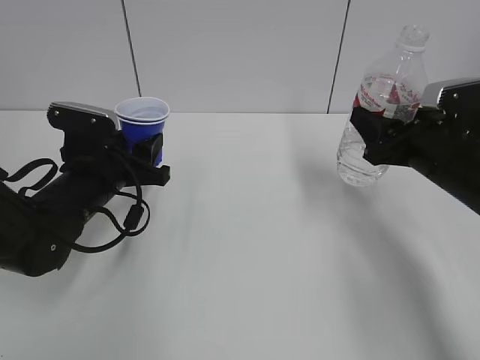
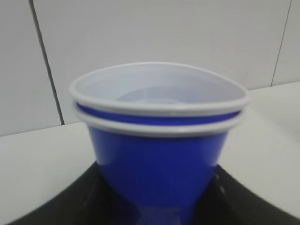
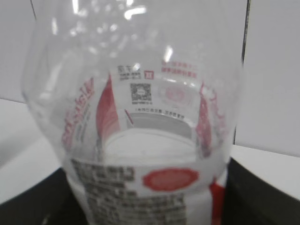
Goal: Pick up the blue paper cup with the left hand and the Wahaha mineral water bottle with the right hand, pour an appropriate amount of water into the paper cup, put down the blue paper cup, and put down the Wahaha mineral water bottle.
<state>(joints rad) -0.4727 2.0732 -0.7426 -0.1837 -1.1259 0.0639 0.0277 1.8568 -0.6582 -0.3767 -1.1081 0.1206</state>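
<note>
White table (image 1: 247, 262) bare between blue paper cup (image 1: 141, 129) and Wahaha mineral water bottle (image 1: 379, 105).

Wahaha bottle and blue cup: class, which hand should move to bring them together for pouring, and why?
The right hand, probably. It holds the Wahaha bottle upright, apparently lifted off the table, so it can travel and tilt. The left hand grips the blue cup; keeping the cup steady seems safer.

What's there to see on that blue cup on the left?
The cup is small, tapered, royal blue outside and white inside, apparently paper. Its white rolled rim shows doubled, like two nested cups. It stands upright, clamped low down by the left tool. Whether it rests on the table is unclear. The left wrist view suggests a little liquid inside.
</note>
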